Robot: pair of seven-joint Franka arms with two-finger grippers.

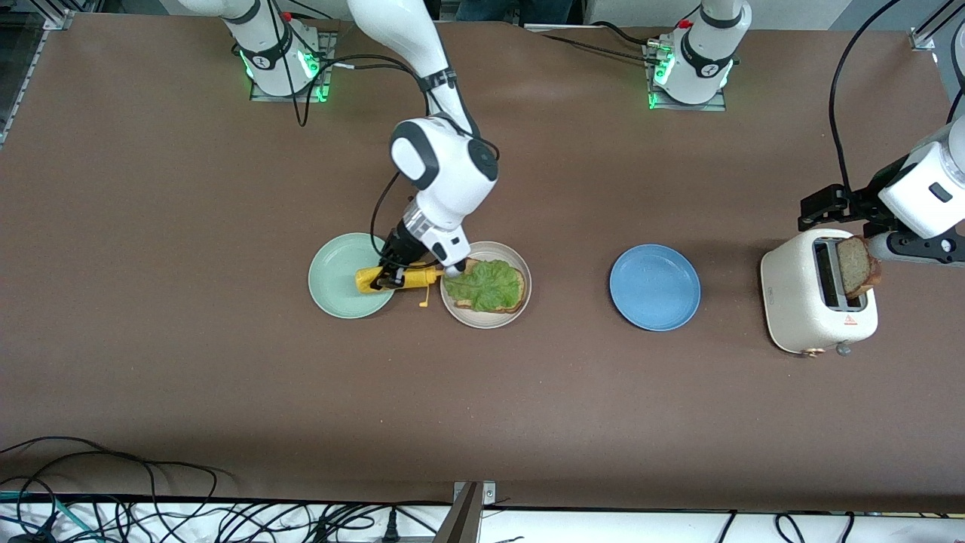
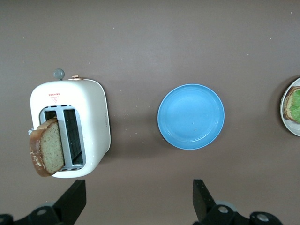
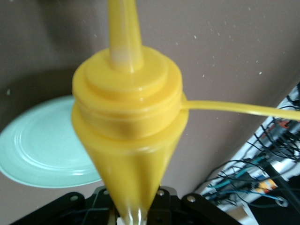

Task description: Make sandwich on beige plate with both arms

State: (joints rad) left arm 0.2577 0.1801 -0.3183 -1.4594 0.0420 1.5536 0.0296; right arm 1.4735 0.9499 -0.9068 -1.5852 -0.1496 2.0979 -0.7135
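Lettuce lay on a bread slice on the beige plate, which sat between the green plate and the blue plate. Over the gap between the green and beige plates, the right gripper squeezed a yellow sauce bottle, nozzle toward the lettuce. The left gripper hung wide open above the white toaster, where a second slice stuck up from one slot.
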